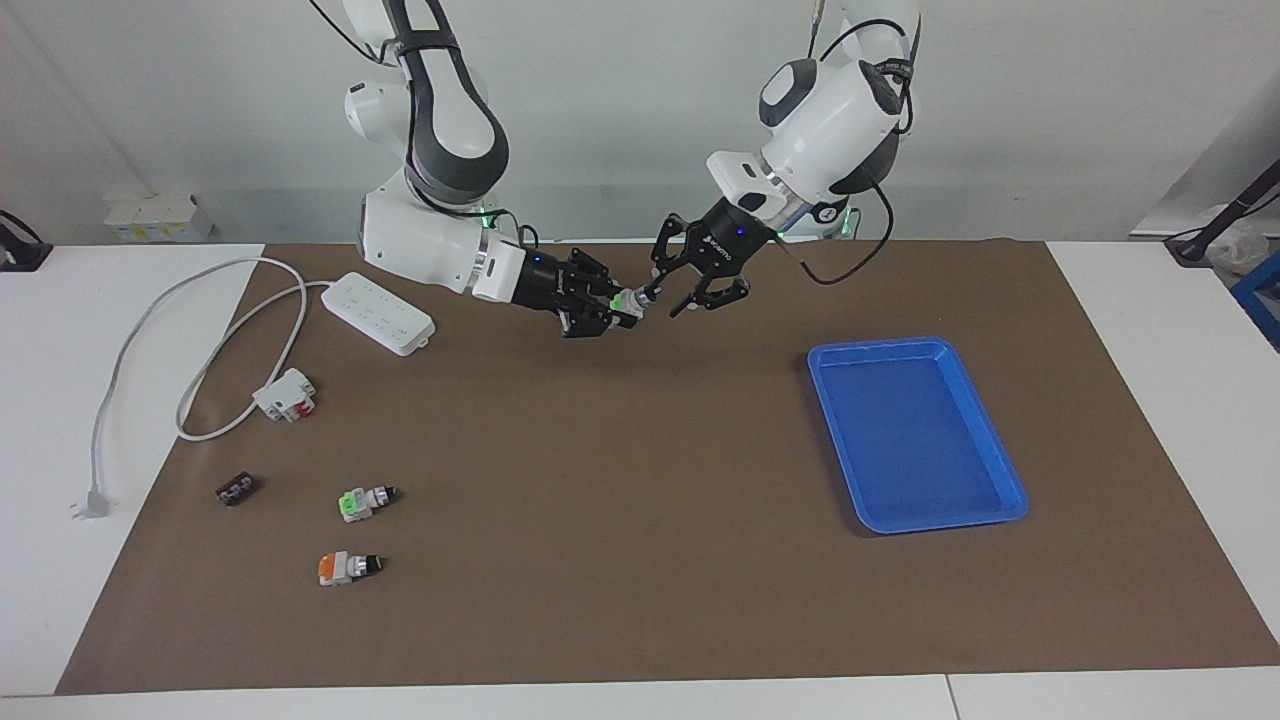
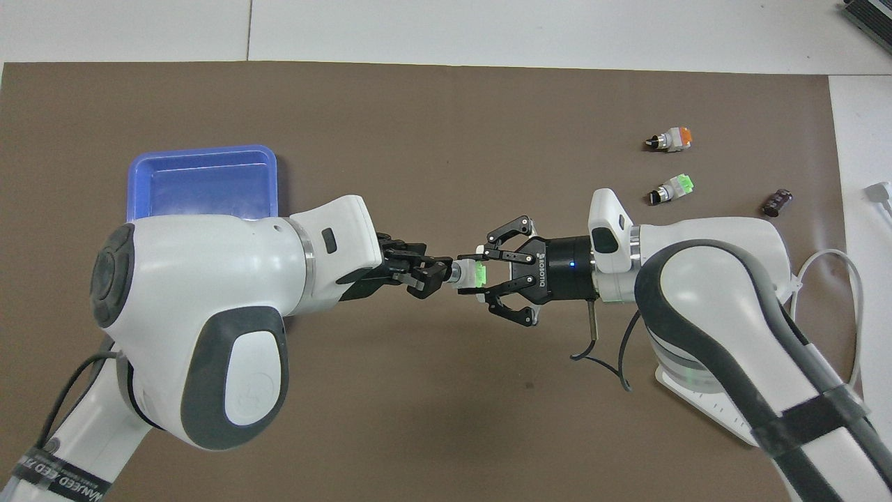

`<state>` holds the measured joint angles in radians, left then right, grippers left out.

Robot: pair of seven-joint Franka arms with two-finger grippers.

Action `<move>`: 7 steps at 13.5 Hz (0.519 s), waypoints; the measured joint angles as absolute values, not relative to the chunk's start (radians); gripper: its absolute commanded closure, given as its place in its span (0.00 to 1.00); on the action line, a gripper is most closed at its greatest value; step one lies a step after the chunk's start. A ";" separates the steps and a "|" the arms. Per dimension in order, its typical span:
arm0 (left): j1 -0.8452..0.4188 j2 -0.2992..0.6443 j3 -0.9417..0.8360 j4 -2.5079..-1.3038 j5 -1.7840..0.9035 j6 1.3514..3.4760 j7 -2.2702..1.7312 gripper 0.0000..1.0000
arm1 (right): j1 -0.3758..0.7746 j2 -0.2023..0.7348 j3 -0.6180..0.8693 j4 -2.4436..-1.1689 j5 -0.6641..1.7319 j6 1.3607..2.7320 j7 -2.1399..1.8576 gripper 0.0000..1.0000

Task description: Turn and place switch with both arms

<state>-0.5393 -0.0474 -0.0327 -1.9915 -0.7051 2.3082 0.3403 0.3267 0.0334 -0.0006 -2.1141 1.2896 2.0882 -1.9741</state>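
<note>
from the facing view i see both arms meeting in the air over the brown mat, near the robots' edge. the right gripper is clamped around the green end of the switch, holding it level above the mat. the left gripper comes in from the other end, its fingertips still part open at the switch's black knob tip. the blue tray sits toward the left arm's end of the table; a second green switch and an orange-ended switch lie toward the right arm's end.

from the overhead view i see the switch bridging the two hands: the right gripper closed on its green block, the left gripper still part open at the knob end. the tray's rim shows just past the left arm.
</note>
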 measured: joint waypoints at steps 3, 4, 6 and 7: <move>-0.539 -0.047 -0.031 -1.991 -0.705 2.280 0.369 0.57 | 0.327 0.033 -0.001 -2.114 1.290 2.088 -1.974 1.00; -0.539 -0.047 -0.030 -1.991 -0.705 2.279 0.372 0.58 | 0.327 0.033 -0.001 -2.114 1.290 2.088 -1.974 1.00; -0.539 -0.047 -0.030 -1.991 -0.705 2.279 0.374 0.60 | 0.327 0.033 -0.001 -2.114 1.290 2.088 -1.974 1.00; -0.539 -0.047 -0.030 -1.990 -0.705 2.279 0.374 0.60 | 0.327 0.033 -0.001 -2.114 1.290 2.088 -1.973 1.00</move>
<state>-0.5392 -0.0474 -0.0305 -1.9901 -0.7051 2.2792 0.3740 0.3267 0.0331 -0.0009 -2.1141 1.2896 2.0882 -1.9734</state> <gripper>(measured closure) 0.586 0.595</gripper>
